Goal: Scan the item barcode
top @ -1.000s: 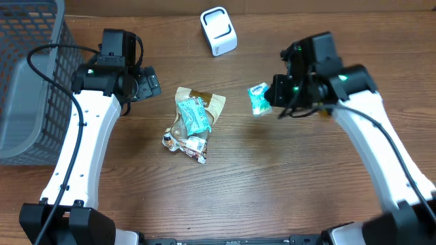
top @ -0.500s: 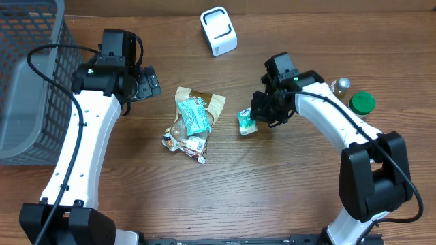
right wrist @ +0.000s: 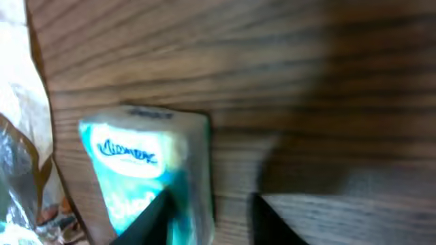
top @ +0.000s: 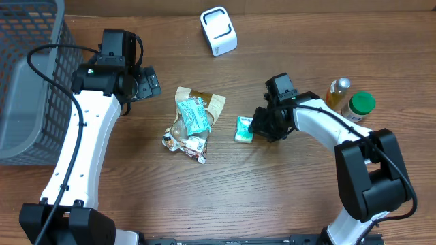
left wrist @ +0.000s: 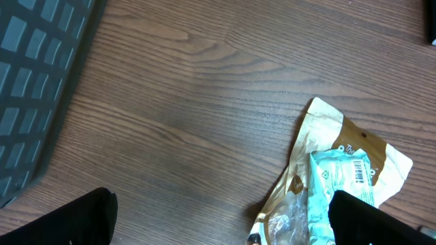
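Observation:
A small teal and white tissue pack (top: pixel 243 129) rests on the wooden table just right of a pile of snack packets. My right gripper (top: pixel 257 127) is down at the pack's right side. In the right wrist view only the pack's right edge sits between the parted fingers of the right gripper (right wrist: pixel 211 204), with bare wood showing beside the right finger, so the gripper is open. The white scanner (top: pixel 218 30) stands at the back centre. My left gripper (top: pixel 148 83) hovers wide open, left of the pile. A mint packet (left wrist: pixel 347 177) shows its barcode in the left wrist view.
The pile holds a brown bag (top: pixel 212 102), a mint packet (top: pixel 194 114) and a clear wrapper (top: pixel 184 141). A grey mesh basket (top: pixel 27 88) fills the left edge. A yellow bottle (top: pixel 338 88) and a green-capped jar (top: pixel 361 104) stand at the right.
The right gripper carried the tissue pack down and left from mid-air to the table beside the pile, and its jaws have parted. The left arm has not moved.

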